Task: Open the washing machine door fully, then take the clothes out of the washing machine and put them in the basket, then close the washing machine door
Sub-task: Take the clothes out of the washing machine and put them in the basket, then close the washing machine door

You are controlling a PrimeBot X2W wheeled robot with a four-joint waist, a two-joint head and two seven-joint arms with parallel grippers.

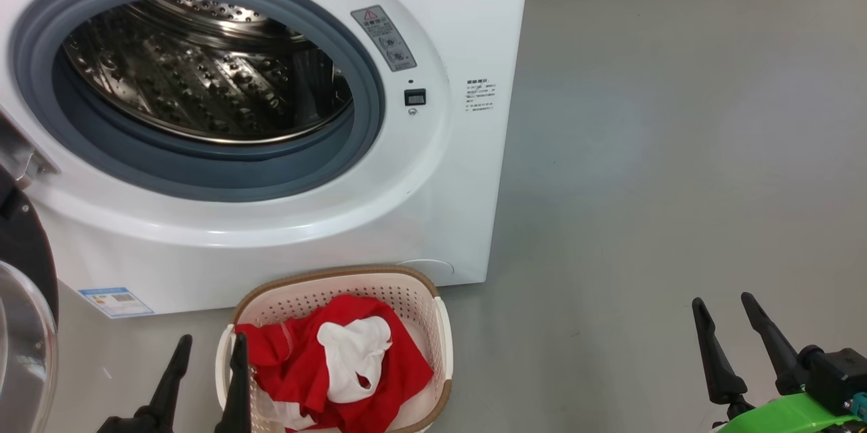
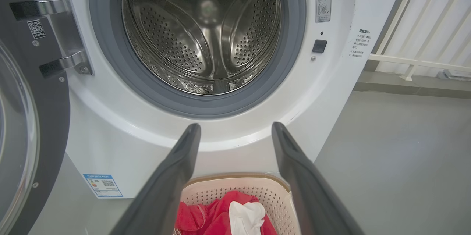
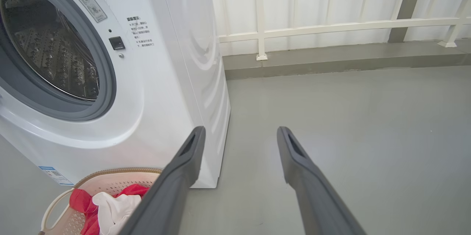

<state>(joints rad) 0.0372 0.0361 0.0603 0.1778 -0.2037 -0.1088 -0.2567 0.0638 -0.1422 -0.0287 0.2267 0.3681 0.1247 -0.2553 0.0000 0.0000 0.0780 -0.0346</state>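
The white washing machine [image 1: 433, 33] [image 2: 121, 143] [image 3: 173, 73] stands with its steel drum showing no cloth inside. Its door [image 1: 24, 297] [image 2: 25, 117], black-rimmed with a glass bowl, hangs swung out at the left. Red and white clothes [image 1: 339, 362] [image 2: 235, 214] [image 3: 106, 205] lie in the cream basket [image 1: 413, 297] [image 2: 272, 191] [image 3: 106, 180] on the floor before the machine. My left gripper [image 1: 210, 348] [image 2: 236, 129] is open and holds nothing, its tips at the basket's left rim. My right gripper [image 1: 723, 304] [image 3: 240, 132] is open over bare floor at the lower right.
Grey floor [image 1: 677, 148] stretches to the right of the machine. A white railing [image 3: 331, 27] on a low kerb runs behind it. A blue label sticker [image 1: 115, 301] marks the machine's lower left front.
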